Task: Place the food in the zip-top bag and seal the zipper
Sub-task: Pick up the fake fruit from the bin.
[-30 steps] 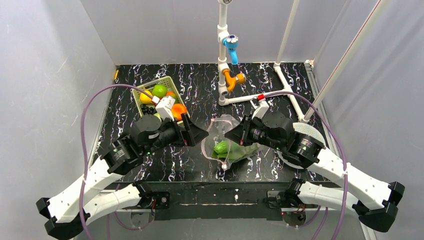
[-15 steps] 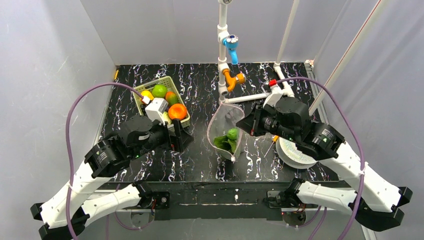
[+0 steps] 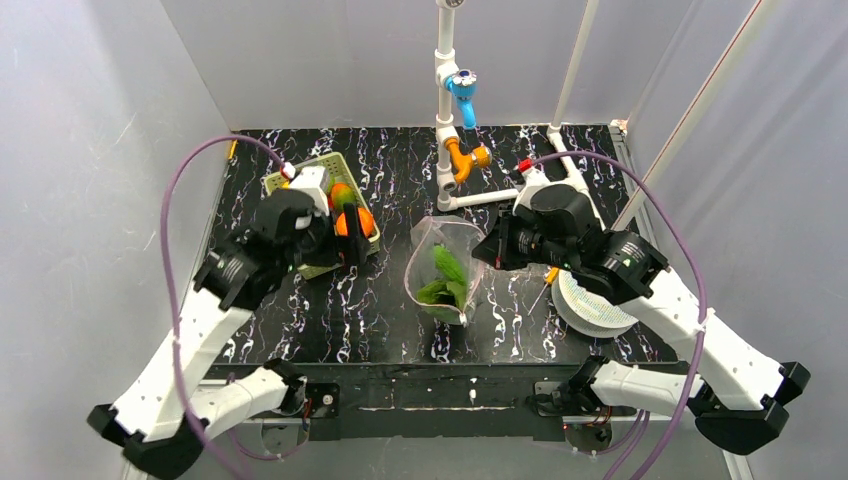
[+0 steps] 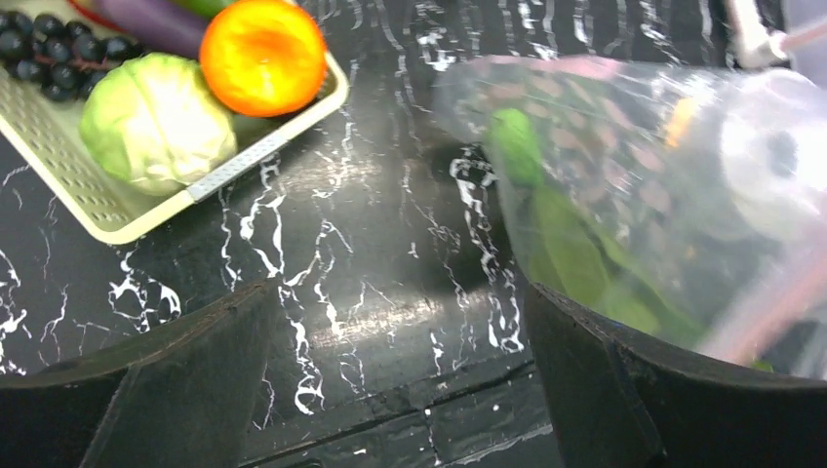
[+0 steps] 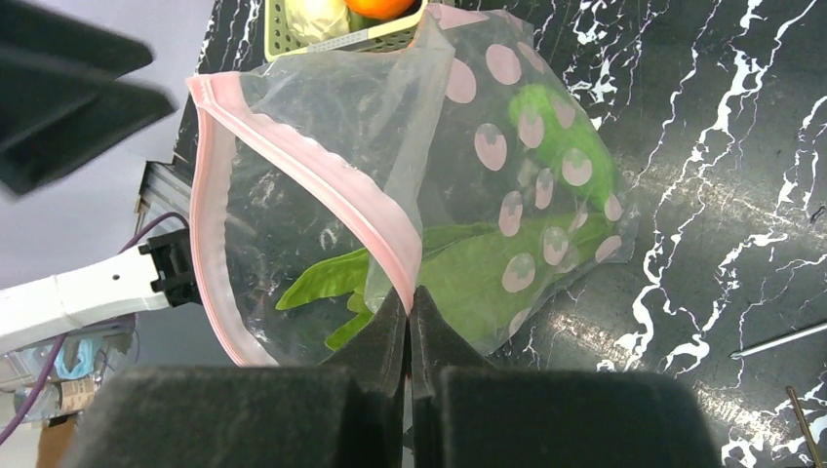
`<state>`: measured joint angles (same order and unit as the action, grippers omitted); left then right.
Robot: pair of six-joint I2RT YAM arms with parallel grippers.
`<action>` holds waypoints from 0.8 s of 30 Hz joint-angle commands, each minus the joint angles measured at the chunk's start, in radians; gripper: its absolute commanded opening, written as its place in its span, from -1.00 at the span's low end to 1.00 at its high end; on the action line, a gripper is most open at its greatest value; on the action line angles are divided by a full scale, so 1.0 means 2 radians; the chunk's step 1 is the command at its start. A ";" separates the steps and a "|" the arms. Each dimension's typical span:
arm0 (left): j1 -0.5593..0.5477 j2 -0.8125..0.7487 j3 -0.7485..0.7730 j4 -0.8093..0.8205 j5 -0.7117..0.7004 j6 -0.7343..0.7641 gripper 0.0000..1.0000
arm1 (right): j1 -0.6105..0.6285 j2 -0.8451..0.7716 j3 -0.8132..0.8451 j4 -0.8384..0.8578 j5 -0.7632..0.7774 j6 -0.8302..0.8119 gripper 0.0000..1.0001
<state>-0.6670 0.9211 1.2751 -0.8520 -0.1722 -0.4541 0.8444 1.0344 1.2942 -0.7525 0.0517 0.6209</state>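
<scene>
The zip-top bag [image 3: 445, 262] hangs upright over the middle of the table, its mouth gaping. My right gripper [image 3: 483, 250] is shut on the bag's pink zipper [image 5: 322, 185], with the strip pinched between the fingertips of that gripper [image 5: 410, 297]. A leafy green bunch [image 5: 488, 273] lies inside the bag. My left gripper [image 4: 400, 331] stands open and empty beside the light-green basket [image 4: 88, 185], left of the bag. In the basket lie an orange [image 4: 261, 54], a pale green cabbage [image 4: 156, 122], dark grapes [image 4: 49, 58] and a purple piece [image 4: 156, 19].
A white pipe frame with blue and orange fittings [image 3: 455, 120] stands at the back centre. A white round disc [image 3: 590, 305] lies on the table under the right arm. A thin stick [image 5: 780, 339] lies near it.
My right gripper has lifted the hanging bag slightly higher. My left gripper has drawn back left to the basket and opened wider.
</scene>
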 commanded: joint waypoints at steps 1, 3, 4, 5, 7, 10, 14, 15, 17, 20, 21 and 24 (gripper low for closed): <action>0.108 0.050 0.015 0.019 0.112 0.038 0.92 | -0.003 -0.023 -0.005 0.019 -0.010 -0.008 -0.97; 0.134 0.082 0.031 0.026 0.112 0.048 0.92 | -0.002 -0.030 -0.017 0.030 -0.017 -0.007 -0.97; 0.144 0.098 0.036 0.036 0.106 0.053 0.92 | -0.003 -0.033 -0.021 0.032 -0.018 -0.006 -0.97; 0.153 0.111 0.041 0.044 0.101 0.059 0.92 | -0.003 -0.036 -0.022 0.032 -0.018 -0.005 -0.97; 0.167 0.147 0.053 0.053 0.096 0.078 0.92 | -0.002 -0.042 -0.024 0.032 -0.018 -0.003 -0.97; 0.185 0.207 0.072 0.070 0.131 0.116 0.93 | -0.003 -0.050 -0.032 0.040 -0.017 -0.004 -0.97; 0.185 0.284 0.099 0.061 0.071 0.142 0.78 | -0.003 -0.049 -0.025 0.038 -0.011 -0.007 -0.97; 0.185 0.286 0.090 0.078 0.065 0.147 0.77 | -0.003 -0.050 -0.025 0.039 -0.012 -0.008 -0.97; 0.185 0.281 0.042 0.134 0.075 0.156 0.80 | -0.003 -0.045 -0.026 0.044 -0.009 -0.012 -0.97; 0.176 0.307 0.018 0.163 0.073 0.144 0.92 | -0.003 -0.025 -0.022 0.057 -0.023 -0.012 -0.97; 0.174 0.316 0.016 0.165 0.067 0.144 0.90 | -0.003 -0.022 -0.022 0.059 -0.022 -0.013 -0.97; 0.163 0.344 0.022 0.165 0.063 0.152 0.78 | -0.002 -0.010 -0.019 0.071 -0.042 -0.012 -0.97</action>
<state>-0.3222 1.5875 1.3151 -0.5278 -0.0292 -0.1722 0.8436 1.0039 1.2327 -0.6781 0.0090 0.6182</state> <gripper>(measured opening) 0.920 0.031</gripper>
